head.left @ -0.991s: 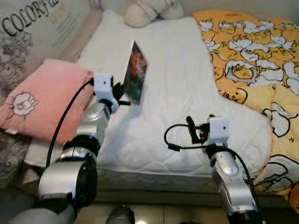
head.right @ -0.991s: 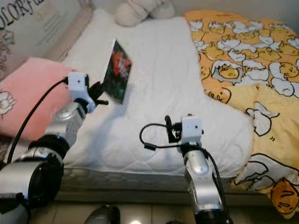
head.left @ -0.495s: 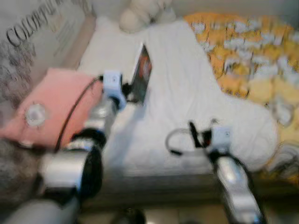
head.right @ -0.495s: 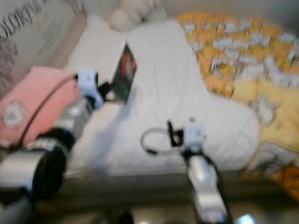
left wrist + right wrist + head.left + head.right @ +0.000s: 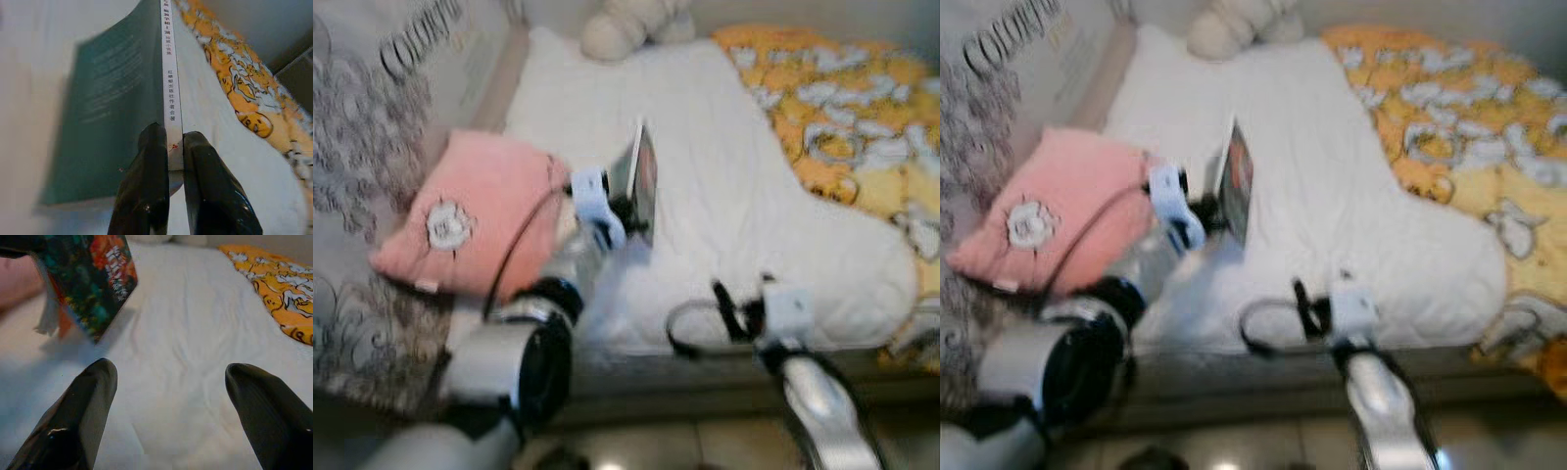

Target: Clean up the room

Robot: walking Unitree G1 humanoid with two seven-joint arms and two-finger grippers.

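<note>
A thin book (image 5: 644,186) with a dark green back and a red and green cover is held up edge-on above the white bed (image 5: 724,196). My left gripper (image 5: 168,147) is shut on its white spine, its two black fingers (image 5: 146,186) pinching the lower end. The book's colourful cover (image 5: 88,279) also faces the right wrist camera. My right gripper (image 5: 166,396) is open over the white sheet near the bed's front edge, with nothing between its fingers.
A pink cushion (image 5: 475,211) lies at the bed's left side, against a grey printed cover (image 5: 372,117). A yellow patterned duvet (image 5: 862,127) covers the right side. A cream plush toy (image 5: 631,24) sits at the head. The floor (image 5: 646,446) lies below the bed edge.
The whole picture has shifted right, so the camera has turned left. The book now shows edge-on rather than cover-on, still held by my left gripper. The right gripper stays low and open.
</note>
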